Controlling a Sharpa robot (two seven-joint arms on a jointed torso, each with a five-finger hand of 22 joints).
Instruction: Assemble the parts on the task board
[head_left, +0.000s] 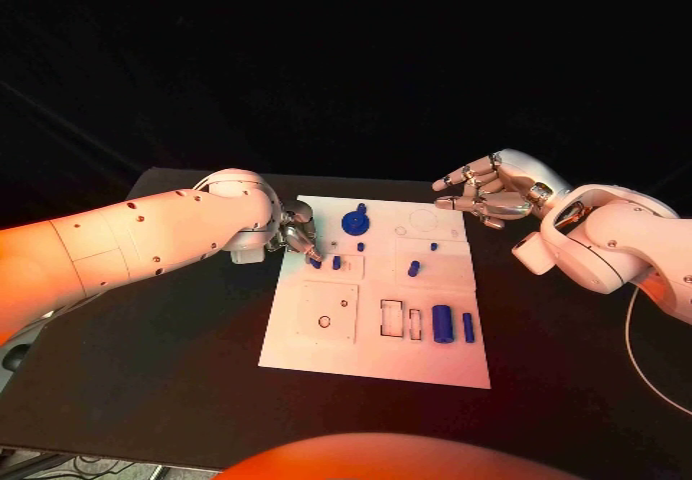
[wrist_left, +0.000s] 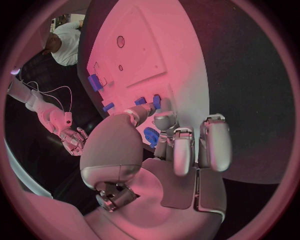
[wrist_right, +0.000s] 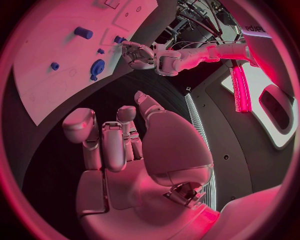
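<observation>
Left edge of the white flat task board (head_left: 310, 345): the left silver hand (head_left: 296, 232) stands over it.
Far right corner: the right silver hand (head_left: 490, 192) hovers there.
Right part of the board: small blue plastic parts (head_left: 443, 323) stand up.
Near left area of the board: flat and free to pass.

White task board (head_left: 378, 330) flat mid-table, small blue parts (head_left: 443, 324) scattered across its recesses, some upright

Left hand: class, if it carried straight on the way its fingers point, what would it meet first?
Likely the small blue part by the fingertips of the left hand, on the task board; depth is unclear.
</observation>
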